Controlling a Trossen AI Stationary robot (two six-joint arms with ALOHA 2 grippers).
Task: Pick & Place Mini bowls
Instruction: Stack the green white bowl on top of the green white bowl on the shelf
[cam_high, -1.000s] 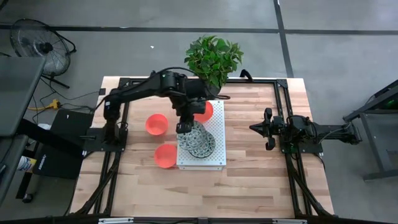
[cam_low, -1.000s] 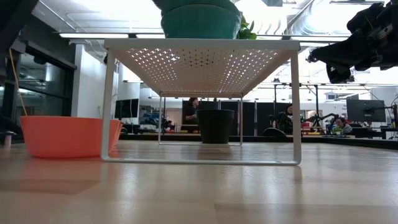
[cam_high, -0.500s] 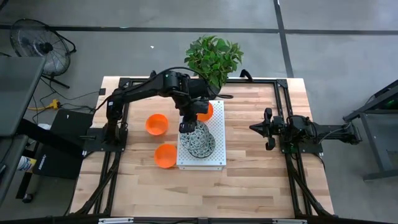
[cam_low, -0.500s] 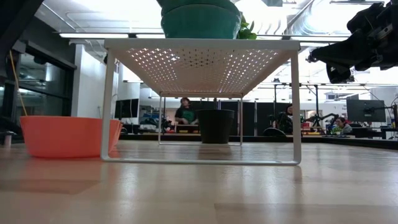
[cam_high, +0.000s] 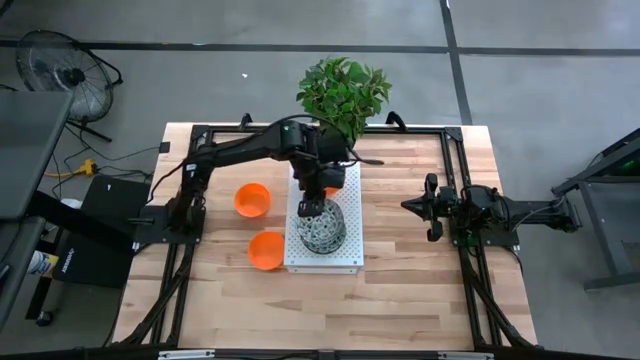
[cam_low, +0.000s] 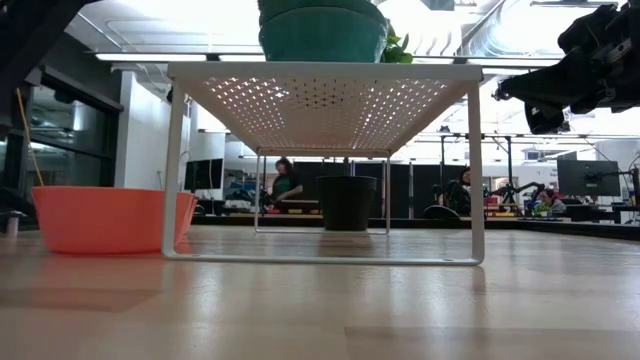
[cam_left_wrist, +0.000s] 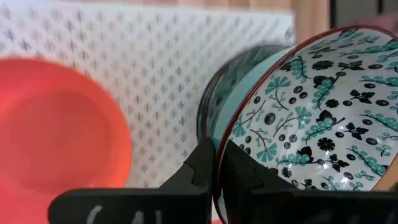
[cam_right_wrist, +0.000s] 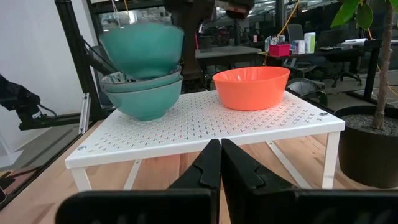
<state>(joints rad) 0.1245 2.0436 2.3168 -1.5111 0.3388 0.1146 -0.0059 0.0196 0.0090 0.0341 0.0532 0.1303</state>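
A white perforated rack (cam_high: 345, 250) stands mid-table. On it sit two stacked green-patterned bowls (cam_right_wrist: 142, 96) and one orange bowl (cam_right_wrist: 252, 87). My left gripper (cam_high: 312, 207) is over the stack, shut on a third patterned bowl (cam_left_wrist: 311, 118), teal outside (cam_right_wrist: 143, 46). Its base is at the mouth of the stack; I cannot tell whether it touches. Two more orange bowls rest on the table left of the rack (cam_high: 252, 200) (cam_high: 266, 250). My right gripper (cam_high: 432, 207) waits shut and empty at the table's right. My left gripper pinches the patterned bowl's rim (cam_left_wrist: 219, 163), one finger inside the bowl and one outside. The fingers come from above, pointing down, at the rim's far-left side. The bowl hangs tilted a little, right over the two stacked bowls.
A leafy plant in a dark pot (cam_high: 342, 95) stands at the table's far edge behind the rack. Black frame rails (cam_high: 465, 270) run along the table's sides. In the low view, people show in the room beyond the table.
My left gripper has carried the patterned bowl toward the table's right edge, from the stack's left side to over the stack, and now hides more of the orange bowl on the rack.
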